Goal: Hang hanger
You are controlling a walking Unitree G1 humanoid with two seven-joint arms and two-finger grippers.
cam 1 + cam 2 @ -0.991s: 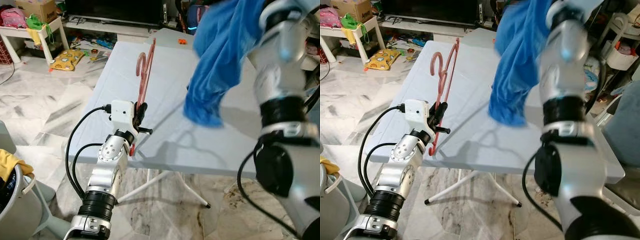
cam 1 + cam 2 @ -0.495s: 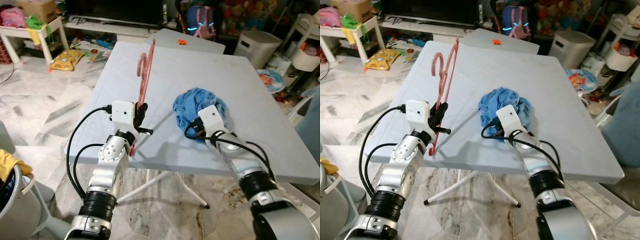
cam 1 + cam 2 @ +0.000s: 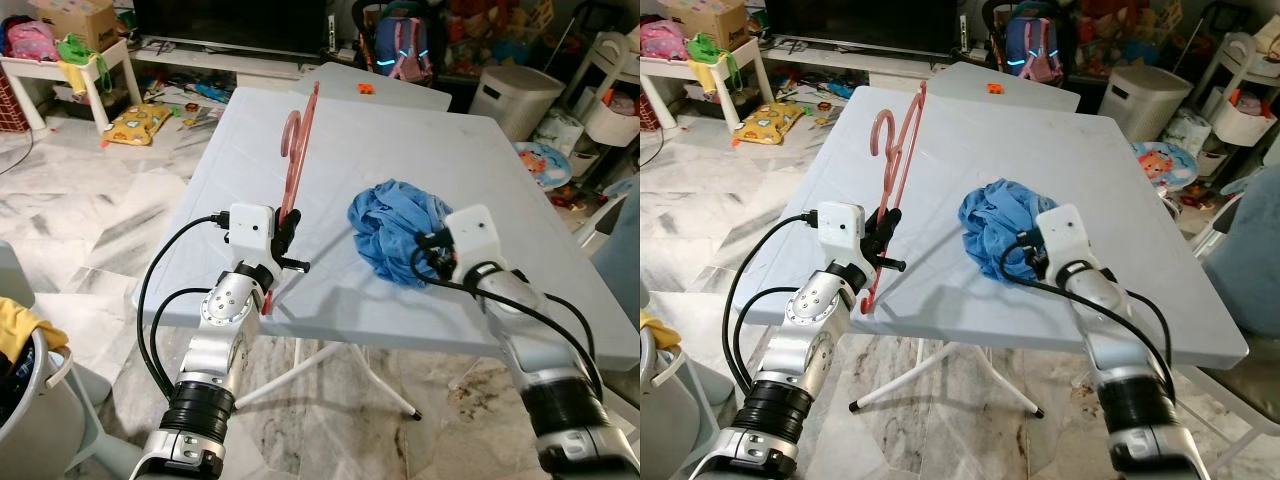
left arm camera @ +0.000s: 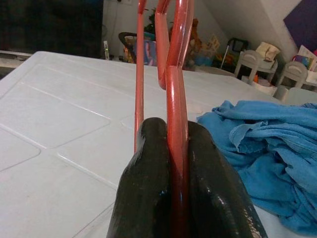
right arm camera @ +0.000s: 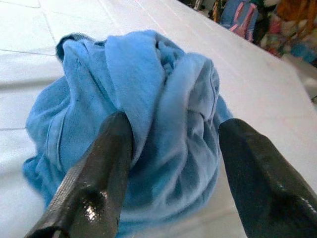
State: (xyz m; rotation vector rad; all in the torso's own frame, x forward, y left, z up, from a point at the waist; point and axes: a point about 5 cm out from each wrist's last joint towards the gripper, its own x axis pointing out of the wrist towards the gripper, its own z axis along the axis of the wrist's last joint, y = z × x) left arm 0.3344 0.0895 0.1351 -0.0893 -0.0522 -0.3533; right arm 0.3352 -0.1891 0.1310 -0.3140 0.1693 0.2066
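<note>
L hand (image 4: 176, 163) pinching red hanger (image 3: 292, 150), held upright over counter (image 3: 480, 160) near its left edge. R hand (image 5: 173, 144) spread, fingers either side of blue cloth (image 3: 392, 228) heaped mid-counter.

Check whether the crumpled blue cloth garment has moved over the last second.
Yes. The crumpled blue cloth garment came down from above the pale grey folding table and now lies bunched on it, the right end effector open beside it.

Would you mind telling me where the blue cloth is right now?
The blue cloth lies bunched on the table, right of the hanger, with the open right gripper at its near edge.
</note>
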